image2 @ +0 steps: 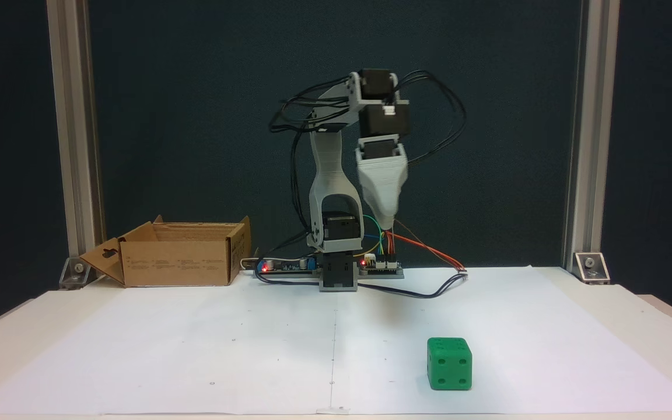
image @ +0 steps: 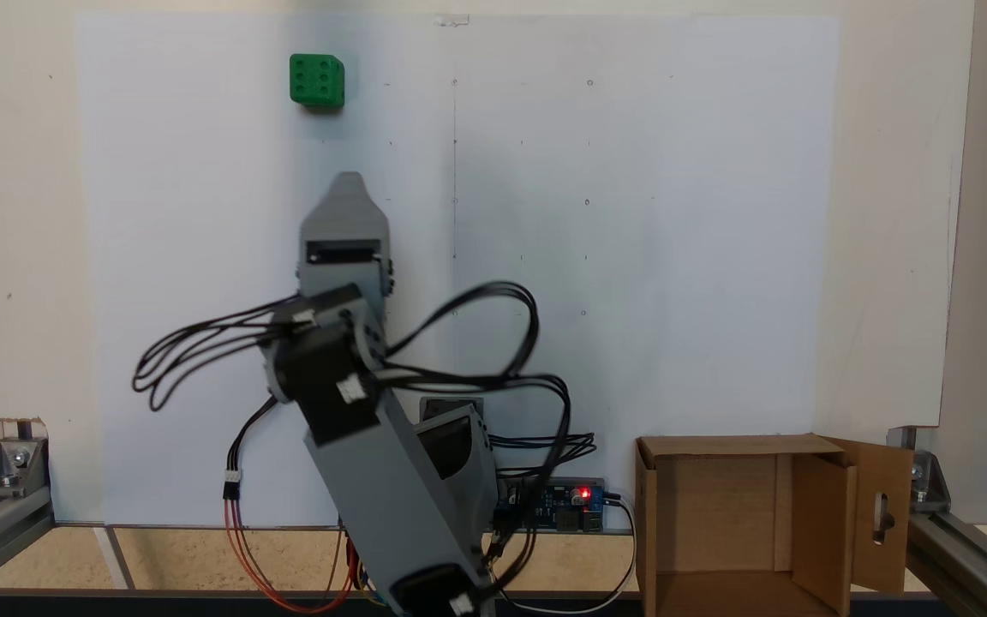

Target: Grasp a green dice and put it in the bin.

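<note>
The green dice (image: 317,80) (image2: 449,363) lies alone on the white paper, far out from the arm's base. My gripper (image: 349,182) (image2: 387,224) hangs in the air, pointing down, well short of the dice and not touching it. A single grey wedge tip shows in both fixed views, so the jaws lie one behind the other. Nothing is seen in them. The bin (image: 819,514) (image2: 175,268), a brown cardboard box, stands open beside the arm's base, its keyhole flap (image: 883,514) (image2: 102,259) folded outward.
A white paper sheet (image: 673,257) (image2: 196,350) covers the table. Circuit boards (image: 566,504) (image2: 289,266) and looping cables (image: 202,351) sit around the base. Aluminium frame posts (image2: 73,146) and corner brackets (image: 14,463) stand at the table's back corners.
</note>
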